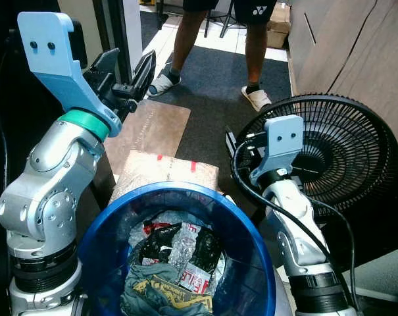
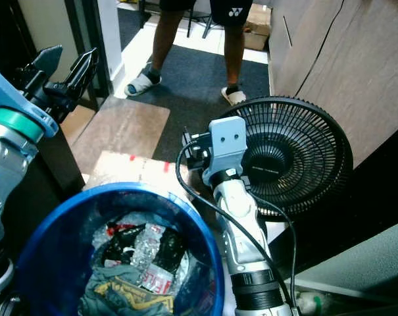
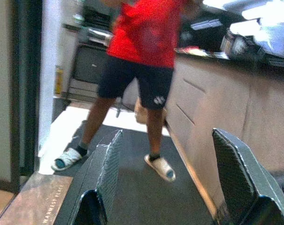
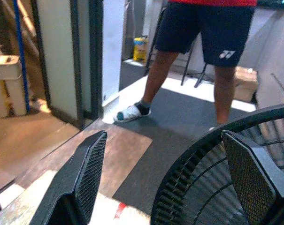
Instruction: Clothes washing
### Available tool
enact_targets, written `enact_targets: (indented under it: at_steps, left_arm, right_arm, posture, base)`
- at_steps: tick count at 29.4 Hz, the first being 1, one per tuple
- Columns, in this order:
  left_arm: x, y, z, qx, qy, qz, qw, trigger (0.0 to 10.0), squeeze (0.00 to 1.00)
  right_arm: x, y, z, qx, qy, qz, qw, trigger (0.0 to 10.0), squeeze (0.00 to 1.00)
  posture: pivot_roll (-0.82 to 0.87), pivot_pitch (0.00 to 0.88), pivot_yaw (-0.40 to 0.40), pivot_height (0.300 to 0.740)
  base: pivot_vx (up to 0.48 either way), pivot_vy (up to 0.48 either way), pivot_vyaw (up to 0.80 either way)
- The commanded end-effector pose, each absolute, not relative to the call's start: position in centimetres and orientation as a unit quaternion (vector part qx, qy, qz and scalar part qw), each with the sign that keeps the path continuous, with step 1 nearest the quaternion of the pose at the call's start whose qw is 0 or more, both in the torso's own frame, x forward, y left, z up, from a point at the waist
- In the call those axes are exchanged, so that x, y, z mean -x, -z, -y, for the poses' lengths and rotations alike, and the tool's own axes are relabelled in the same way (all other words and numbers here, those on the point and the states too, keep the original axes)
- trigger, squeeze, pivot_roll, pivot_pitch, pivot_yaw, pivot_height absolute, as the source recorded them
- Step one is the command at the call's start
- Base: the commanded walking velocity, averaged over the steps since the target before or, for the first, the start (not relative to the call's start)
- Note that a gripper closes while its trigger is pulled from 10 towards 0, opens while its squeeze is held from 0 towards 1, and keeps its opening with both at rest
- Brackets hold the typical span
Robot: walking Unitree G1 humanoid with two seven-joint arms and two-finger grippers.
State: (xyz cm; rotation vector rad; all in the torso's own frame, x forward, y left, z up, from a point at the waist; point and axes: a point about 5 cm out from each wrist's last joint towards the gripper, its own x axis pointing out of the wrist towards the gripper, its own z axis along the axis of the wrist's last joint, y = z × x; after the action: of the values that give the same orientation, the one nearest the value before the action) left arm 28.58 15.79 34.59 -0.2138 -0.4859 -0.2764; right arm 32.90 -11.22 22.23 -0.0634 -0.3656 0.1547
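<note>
Left claw [image 1: 129, 74] raised wide above the blue tub [image 1: 251, 243], right claw [image 4: 170, 178] wide beside it; soft, limp clothes [image 1: 156, 293] inside, likely best pinched at a bunched fold.

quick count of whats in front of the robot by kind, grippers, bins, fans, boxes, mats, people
grippers: 2 (left gripper, right gripper, both open and empty)
blue bin with clothes and wrappers inside: 1
black floor fan: 1
cardboard boxes: 2
brown mat: 1
person standing in sandals: 1
total: 8
</note>
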Motion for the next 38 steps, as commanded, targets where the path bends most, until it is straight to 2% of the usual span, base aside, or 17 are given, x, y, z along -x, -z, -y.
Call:
enact_targets:
  at_steps: [1,4,6,8,13,17,22,26,38]
  left_arm:
    - [-28.1,-35.4,-16.2,0.111,0.145,0.265,0.947,10.0,0.0]
    - [-27.7,-34.9,-16.0,0.075,0.16,0.26,0.949,10.0,0.0]
    - [-26.4,-32.3,-15.4,-0.029,0.204,0.212,0.955,10.0,0.0]
    - [-25.7,-31.1,-15.2,-0.038,0.222,0.186,0.956,10.0,0.0]
    - [-24.5,-28.4,-14.6,-0.049,0.251,0.135,0.957,10.0,0.0]
    - [-24.3,-25.6,-13.2,-0.044,0.268,0.093,0.958,10.0,0.0]
    - [-24.7,-26.5,-12.6,-0.022,0.266,0.112,0.957,10.0,0.0]
    - [-25.1,-27.6,-12.6,0.0,0.262,0.13,0.956,10.0,0.0]
    - [-25.1,-27.5,-12.3,0.005,0.259,0.137,0.956,10.0,0.0]
  right_arm:
    - [-32.8,-22.9,11.7,0.026,-0.062,0.205,0.976,10.0,0.0]
    - [-32.7,-23.1,11.7,0.032,-0.063,0.214,0.974,10.0,0.0]
    - [-32.3,-23.3,12.0,0.061,-0.072,0.227,0.969,10.0,0.0]
    - [-32.0,-23.0,12.3,0.074,-0.074,0.226,0.969,10.0,0.0]
    - [-31.7,-21.9,13.0,0.102,-0.071,0.214,0.969,10.0,0.0]
    - [-31.5,-21.0,13.6,0.111,-0.063,0.203,0.971,10.0,0.0]
    - [-31.5,-21.5,13.8,0.108,-0.059,0.213,0.969,10.0,0.0]
    - [-31.6,-21.7,14.2,0.108,-0.05,0.216,0.969,10.0,0.0]
    - [-31.6,-21.6,14.3,0.111,-0.05,0.217,0.969,10.0,0.0]
  posture:
    - [0.16,0.084,-0.03,0.49]
    - [0.16,0.075,-0.033,0.49]
    - [0.16,0.066,-0.031,0.49]
    - [0.16,0.062,-0.032,0.49]
    - [0.16,0.06,-0.032,0.49]
    - [0.15,0.053,-0.027,0.49]
    - [0.14,0.045,-0.02,0.495]
    - [0.14,0.038,-0.014,0.515]
    - [0.14,0.03,-0.016,0.56]
  base:
    - [0.0,0.0,0.0]
    - [0.0,0.0,0.0]
    - [0.0,0.0,0.0]
    - [0.0,0.0,0.0]
    - [0.0,0.0,0.0]
    - [0.0,0.0,0.0]
    - [0.0,0.0,0.0]
    - [0.0,0.0,0.0]
    - [0.0,0.0,0.0]
